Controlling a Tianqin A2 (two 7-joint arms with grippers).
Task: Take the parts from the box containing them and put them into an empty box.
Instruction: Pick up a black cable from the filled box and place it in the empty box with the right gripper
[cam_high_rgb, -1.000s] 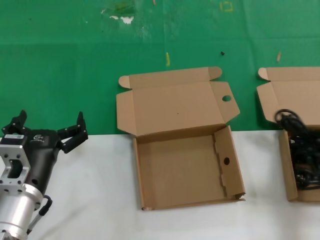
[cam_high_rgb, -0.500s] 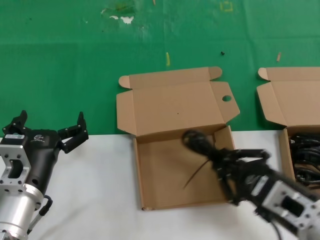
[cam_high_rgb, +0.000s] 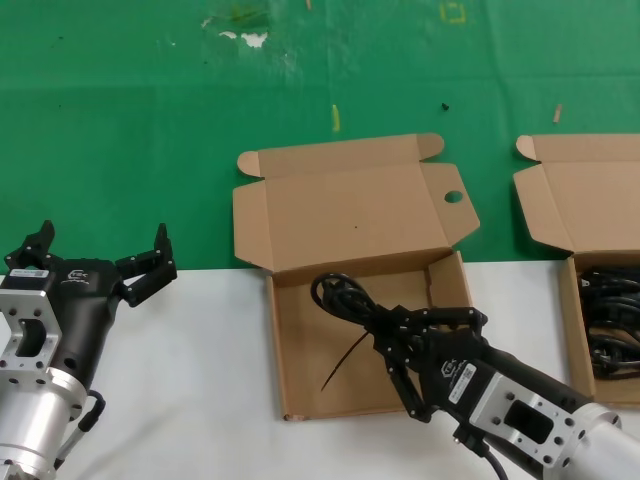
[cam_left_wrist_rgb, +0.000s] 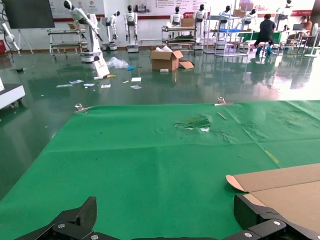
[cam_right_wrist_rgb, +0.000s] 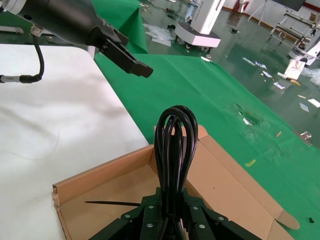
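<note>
A looped cord (cam_high_rgb: 345, 297) is clamped in the right gripper (cam_high_rgb: 405, 345) and is held over the empty box (cam_high_rgb: 350, 345), its loop reaching toward the back wall and a thin tail (cam_high_rgb: 342, 362) hanging down toward the box floor. In the right wrist view the loop (cam_right_wrist_rgb: 175, 140) is seen standing up from between the closed fingers. Half a second ago the cord was nearer the box's right side; it has been carried further left and inward, so release into the box appears close. More cords (cam_high_rgb: 610, 325) are left in the full box (cam_high_rgb: 570, 340) at the right edge. The left gripper (cam_high_rgb: 100, 265) is parked over the surface (cam_high_rgb: 180, 400) at the left, fingers spread wide and empty, unmoved.
</note>
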